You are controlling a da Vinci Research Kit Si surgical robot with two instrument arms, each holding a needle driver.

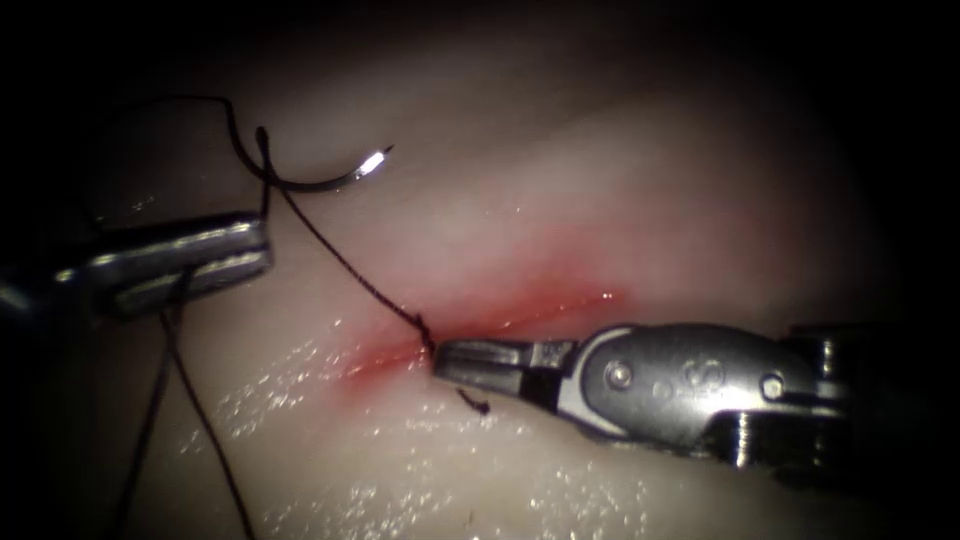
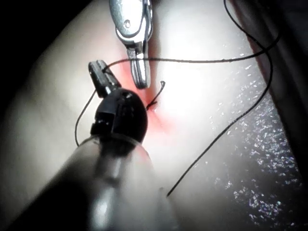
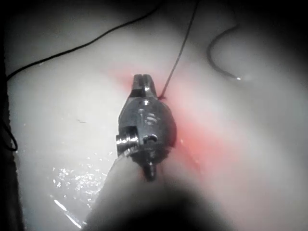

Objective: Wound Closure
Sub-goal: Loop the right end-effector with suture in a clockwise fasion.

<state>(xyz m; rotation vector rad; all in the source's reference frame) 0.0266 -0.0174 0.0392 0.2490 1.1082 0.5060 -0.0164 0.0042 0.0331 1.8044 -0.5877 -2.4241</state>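
**A:** Where is the curved steel needle (image 1: 318,178) in relation to the two tools?

**B:** It lies free on the pale pork-belly tissue (image 1: 620,200), toward its far left part, left of the red-stained cut (image 1: 500,318). Neither tool holds it, and it is not in the tissue. It sits just beyond the left arm's steel needle driver (image 1: 225,255) and well apart from the right arm's steel needle driver (image 1: 455,360). In the right wrist view the needle (image 3: 221,55) rests on bare tissue, off beyond the right tool (image 3: 143,84).

**A:** What is the left tool doing?

**B:** Its jaws are pressed together on the dark thin thread (image 1: 330,245). A strand drops from a small loop of thread by the needle into those jaws, and two strands leave them toward the tissue's near left edge. In the left wrist view the thread (image 2: 202,61) crosses the left tool's tips (image 2: 98,72).

**A:** And the right tool?

**B:** It lies along the cut with its tips at the spot where the thread enters the tissue. The jaws look pressed together; I cannot tell whether they pinch anything. A short dark thread end (image 1: 473,403) curls on the tissue just on the near side of its tips.
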